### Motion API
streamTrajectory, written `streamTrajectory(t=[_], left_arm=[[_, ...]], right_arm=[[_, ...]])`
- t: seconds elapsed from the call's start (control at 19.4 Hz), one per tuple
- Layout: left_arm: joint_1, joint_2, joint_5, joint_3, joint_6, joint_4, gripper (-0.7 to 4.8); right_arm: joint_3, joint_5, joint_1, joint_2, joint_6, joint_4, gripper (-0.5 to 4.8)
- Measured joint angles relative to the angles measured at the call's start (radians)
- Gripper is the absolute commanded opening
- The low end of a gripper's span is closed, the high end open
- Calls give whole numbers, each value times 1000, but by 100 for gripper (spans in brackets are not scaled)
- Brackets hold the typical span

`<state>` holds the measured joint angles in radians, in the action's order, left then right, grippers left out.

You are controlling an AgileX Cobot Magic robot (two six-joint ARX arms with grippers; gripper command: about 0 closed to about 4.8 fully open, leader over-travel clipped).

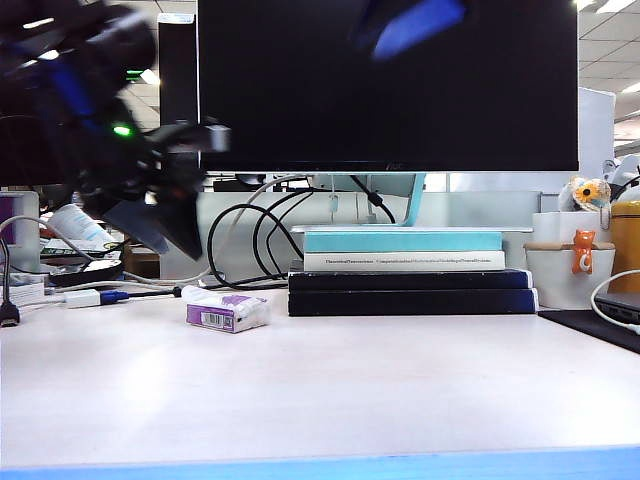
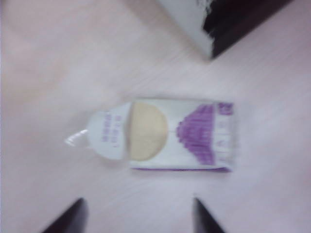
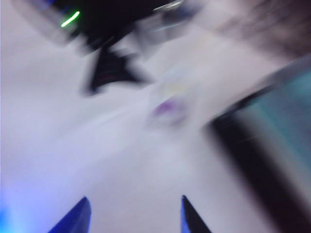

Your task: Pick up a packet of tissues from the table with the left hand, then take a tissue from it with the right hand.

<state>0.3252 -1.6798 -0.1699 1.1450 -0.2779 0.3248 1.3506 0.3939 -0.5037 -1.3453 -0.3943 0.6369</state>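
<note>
The left gripper, jaws apart and empty, draws away from the packet of tissues on the table while the right gripper, likewise parted and empty, moves fast aloft.

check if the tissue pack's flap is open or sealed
Open: on the packet of tissues the flap is peeled back, baring the oval opening.

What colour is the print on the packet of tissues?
Purple on white, on the packet of tissues; the left wrist view shows it best.
</note>
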Motion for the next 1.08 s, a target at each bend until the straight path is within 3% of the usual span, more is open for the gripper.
streamTrajectory(t=[0.1,0.21,0.31,0.52,0.83,1.08], left_arm=[[-39,0,-109,0,7,-5,298],[-76,1,-145,0,33,-11,297],[-112,1,-134,0,53,-7,269],[-98,3,-121,0,83,23,268],[-121,92,-117,0,88,55,267],[-125,105,-115,-2,71,61,267]], right_arm=[[1,-35,23,30,31,-44,241],[2,-55,42,47,54,-64,242],[3,-53,38,22,65,-63,242],[3,23,36,-130,69,-117,244],[1,107,31,-369,143,-333,343],[89,201,12,-517,240,-457,383]])
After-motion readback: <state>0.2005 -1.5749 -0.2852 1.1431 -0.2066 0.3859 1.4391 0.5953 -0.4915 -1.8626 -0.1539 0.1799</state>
